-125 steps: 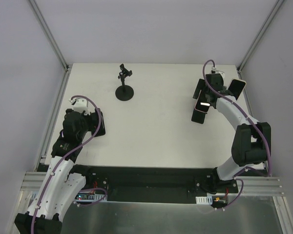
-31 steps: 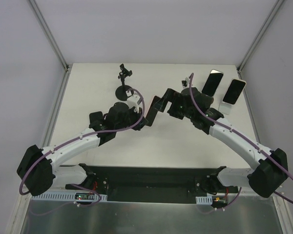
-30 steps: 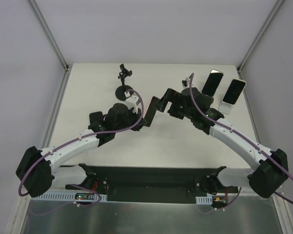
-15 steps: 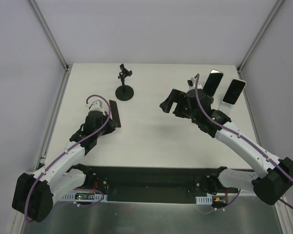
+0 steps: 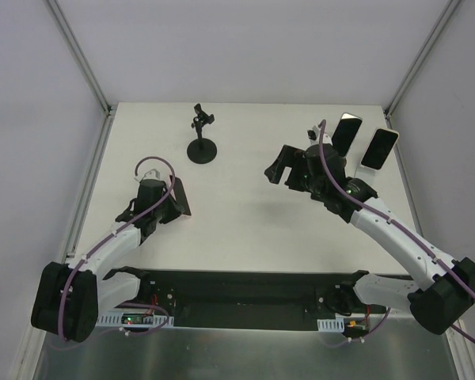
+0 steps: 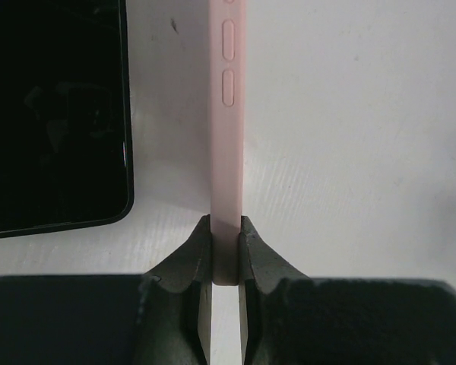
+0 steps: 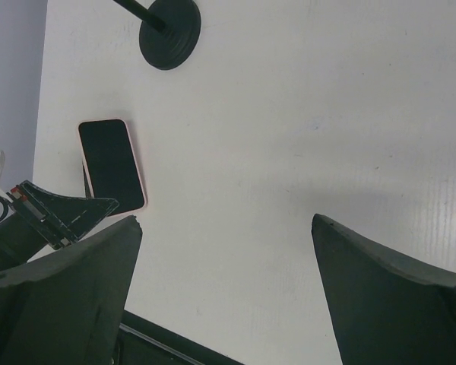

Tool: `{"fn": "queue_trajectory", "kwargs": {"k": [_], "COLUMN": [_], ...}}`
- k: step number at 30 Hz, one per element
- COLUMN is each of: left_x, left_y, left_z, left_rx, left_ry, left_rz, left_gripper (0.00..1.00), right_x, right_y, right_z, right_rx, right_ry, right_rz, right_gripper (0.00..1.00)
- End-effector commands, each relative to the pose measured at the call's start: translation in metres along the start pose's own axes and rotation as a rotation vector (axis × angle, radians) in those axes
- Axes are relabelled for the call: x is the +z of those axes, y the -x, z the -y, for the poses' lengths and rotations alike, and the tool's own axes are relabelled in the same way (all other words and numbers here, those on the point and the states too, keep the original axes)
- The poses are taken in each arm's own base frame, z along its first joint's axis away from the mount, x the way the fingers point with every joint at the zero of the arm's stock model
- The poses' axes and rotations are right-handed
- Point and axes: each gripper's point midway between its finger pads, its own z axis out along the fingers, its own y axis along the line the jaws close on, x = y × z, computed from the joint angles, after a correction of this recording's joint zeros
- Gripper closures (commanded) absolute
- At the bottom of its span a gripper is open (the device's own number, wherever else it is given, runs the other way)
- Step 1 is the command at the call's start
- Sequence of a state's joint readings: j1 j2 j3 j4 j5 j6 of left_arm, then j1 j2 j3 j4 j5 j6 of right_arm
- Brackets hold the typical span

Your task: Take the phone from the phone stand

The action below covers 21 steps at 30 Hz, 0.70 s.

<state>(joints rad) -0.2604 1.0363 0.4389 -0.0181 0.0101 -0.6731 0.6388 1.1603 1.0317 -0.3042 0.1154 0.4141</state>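
The phone, pink-cased with a dark screen, is held at the left of the table in my left gripper. In the left wrist view the pink edge of the phone, with its side buttons, runs straight out from my left gripper, whose jaws are shut on its end. The right wrist view shows the phone's screen. The black phone stand stands at the back left with its clamp empty, and its base shows in the right wrist view. My right gripper hangs open over mid-table, with nothing between its fingers.
Two more phones lean on white holders at the back right. A flat glossy black shape with a rounded corner shows left of the held phone; I cannot tell what it is. The metal frame rail runs along the left edge.
A second ago both grippers met at mid-table around the phone. Since then my left gripper has carried it to the left and nearer, and the right gripper has drawn back a little, open.
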Motion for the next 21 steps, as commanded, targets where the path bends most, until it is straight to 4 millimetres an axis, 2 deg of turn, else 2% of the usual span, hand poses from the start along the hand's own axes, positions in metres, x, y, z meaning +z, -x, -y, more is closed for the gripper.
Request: {"fn": "queue_trajectory", "kwargs": {"k": [1,12,13,16,21], "left_x": [0.005,0.018,0.017,0.016,0.016], "left_y": [0.014,0.008,0.007,0.005,0.002], "left_z": [0.024,0.025,0.025,0.018,0.011], "left_rx": [-0.016,-0.029,-0.036,-0.049,-0.038], "left_ry": [-0.089,-0.096,-0.096,-0.065,-0.035], "left_rz": [0.016,-0.052,-0.054,-0.05,-0.06], "left_gripper": [1.0,1.0,0.96,0.77,0.65], "right_x": [-0.008,-0.007,-0.009,-0.01,-0.01], "right_y": [0.006,0.001,0.003,0.003,0.003], "right_z": [0.002,0.013,0.014,0.017,0.019], "right_rx": [-0.002,0.011,0.013,0.017,0.028], "right_ry": [0.016,0.0,-0.001,-0.007,-0.013], "right_rz": [0.015,0.007,0.013,0.021,0.023], "right_gripper": [0.04,0.04,0.04,0.04,0.04]}}
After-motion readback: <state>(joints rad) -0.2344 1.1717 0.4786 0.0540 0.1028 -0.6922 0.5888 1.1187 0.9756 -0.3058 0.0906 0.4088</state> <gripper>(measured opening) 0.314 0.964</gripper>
